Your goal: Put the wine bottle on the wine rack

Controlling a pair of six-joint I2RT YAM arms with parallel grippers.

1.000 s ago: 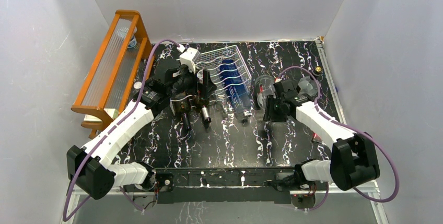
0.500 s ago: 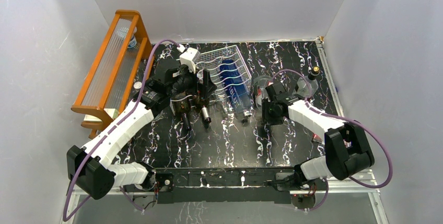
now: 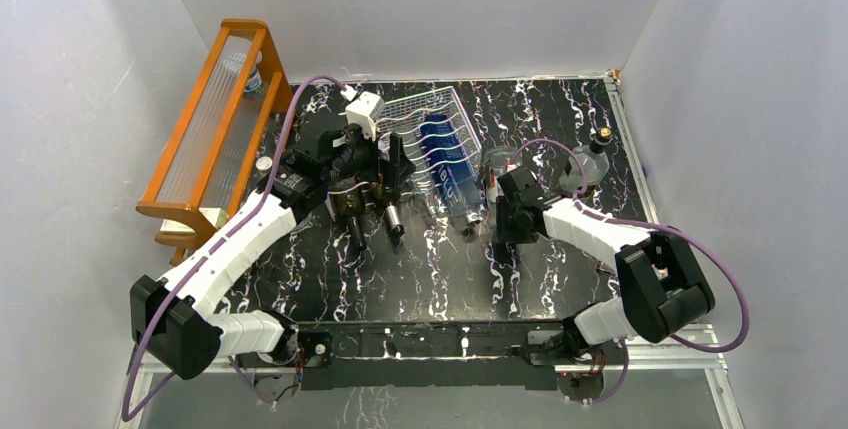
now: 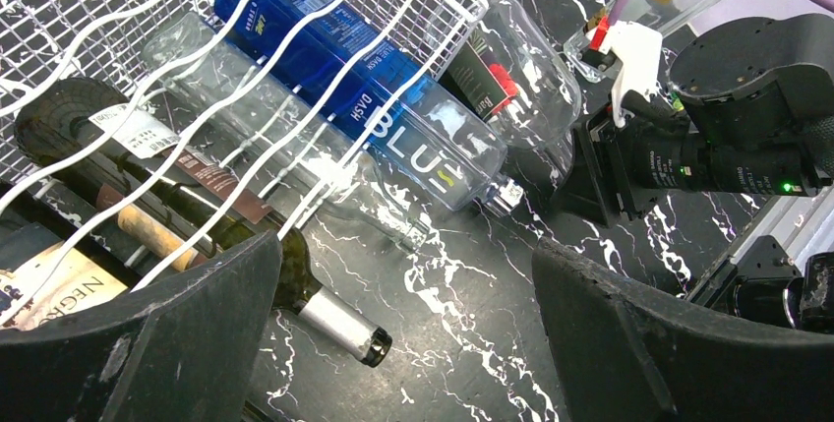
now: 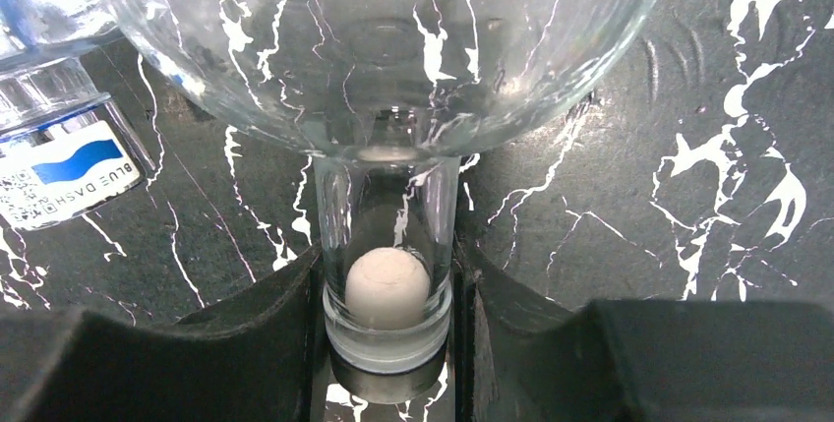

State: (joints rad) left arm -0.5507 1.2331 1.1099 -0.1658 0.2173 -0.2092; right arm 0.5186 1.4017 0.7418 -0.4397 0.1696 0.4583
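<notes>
The wine bottle [image 5: 384, 58], clear glass with a white stopper in its neck, lies on the black marbled table just right of the wine rack [image 3: 425, 129]. It also shows in the top view [image 3: 497, 171] and the left wrist view [image 4: 516, 58]. My right gripper [image 5: 387, 294] is shut on its neck, one finger against each side; in the top view the right gripper [image 3: 505, 211] is at the bottle's near end. My left gripper [image 4: 403, 274] is open wide and empty, over the table at the rack's front left [image 3: 385, 171].
The silver-white wire rack [image 4: 325, 9] holds a blue bottle [image 4: 325, 58], a clear one [image 4: 246, 97] and a dark one with a silver cap [image 4: 325, 319], necks pointing forward. An orange wooden shelf [image 3: 215, 119] stands at the left. A round flask [image 3: 590, 164] sits at the right.
My right gripper has moved down and turned onto the near end of the clear bottle. My left gripper has stayed where it was.
</notes>
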